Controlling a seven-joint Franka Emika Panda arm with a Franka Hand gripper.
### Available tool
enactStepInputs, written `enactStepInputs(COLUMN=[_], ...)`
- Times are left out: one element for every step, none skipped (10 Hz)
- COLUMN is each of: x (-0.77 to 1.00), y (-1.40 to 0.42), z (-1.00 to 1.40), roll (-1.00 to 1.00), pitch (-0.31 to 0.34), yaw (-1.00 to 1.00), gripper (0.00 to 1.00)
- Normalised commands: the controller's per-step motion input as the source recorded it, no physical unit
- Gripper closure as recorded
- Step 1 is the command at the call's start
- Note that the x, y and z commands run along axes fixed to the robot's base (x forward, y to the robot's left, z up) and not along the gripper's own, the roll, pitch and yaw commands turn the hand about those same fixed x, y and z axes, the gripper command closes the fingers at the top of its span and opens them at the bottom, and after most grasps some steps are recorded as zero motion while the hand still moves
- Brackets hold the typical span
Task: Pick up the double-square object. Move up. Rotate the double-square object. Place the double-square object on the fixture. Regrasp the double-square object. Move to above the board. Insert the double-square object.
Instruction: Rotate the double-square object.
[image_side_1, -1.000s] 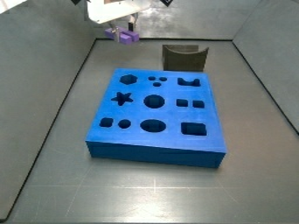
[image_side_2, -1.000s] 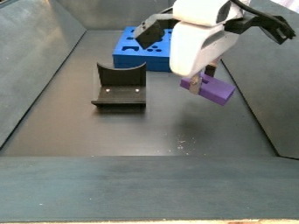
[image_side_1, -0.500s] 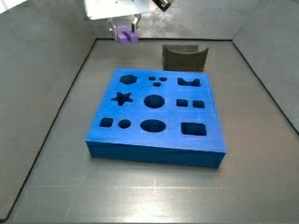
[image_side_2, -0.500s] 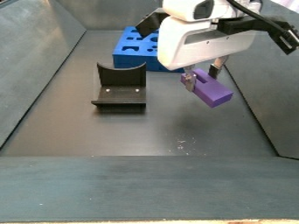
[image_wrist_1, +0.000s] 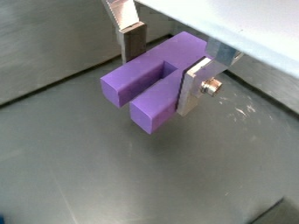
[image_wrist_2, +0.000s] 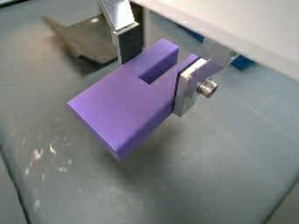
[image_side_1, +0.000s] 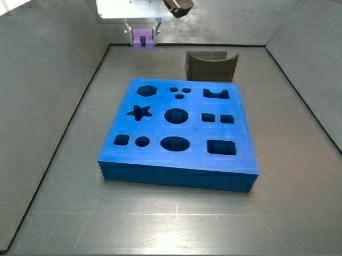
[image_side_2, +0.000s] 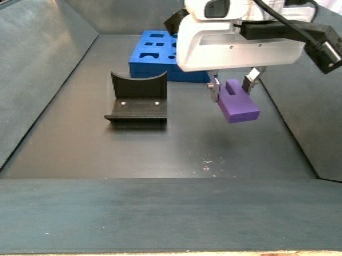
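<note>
My gripper (image_side_2: 235, 85) is shut on the double-square object (image_side_2: 238, 104), a purple notched block held in the air above the dark floor. Both wrist views show the silver fingers (image_wrist_1: 195, 86) clamped on the block (image_wrist_1: 152, 87) at its notched end, with the rest of it (image_wrist_2: 122, 109) sticking out past the gripper (image_wrist_2: 158, 68). In a side view the gripper (image_side_1: 143, 33) hangs with the block (image_side_1: 143, 39) beyond the far end of the blue board (image_side_1: 181, 130). The dark fixture (image_side_1: 210, 66) stands on the floor to one side and holds nothing (image_side_2: 136, 103).
Grey walls enclose the floor on all sides (image_side_1: 60, 120). The board (image_side_2: 154, 55) has several cut-out holes and is partly hidden behind the gripper body. The fixture (image_wrist_2: 87, 39) shows behind the fingers in a wrist view.
The gripper has turned, and the purple block has turned with it. The board and the fixture have not moved.
</note>
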Motion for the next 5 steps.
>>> enactStepInputs(x=[0.02, 0.02, 0.02, 0.02, 0.02], y=[0.02, 0.02, 0.02, 0.02, 0.02], z=[-0.03, -0.03, -0.03, -0.03, -0.03], roll=[0.00, 0.00, 0.00, 0.00, 0.00], pitch=[0.004, 0.004, 0.004, 0.004, 0.004], yaw=[-1.00, -1.00, -1.00, -1.00, -1.00], gripper=[1.00, 1.00, 1.00, 1.00, 1.00])
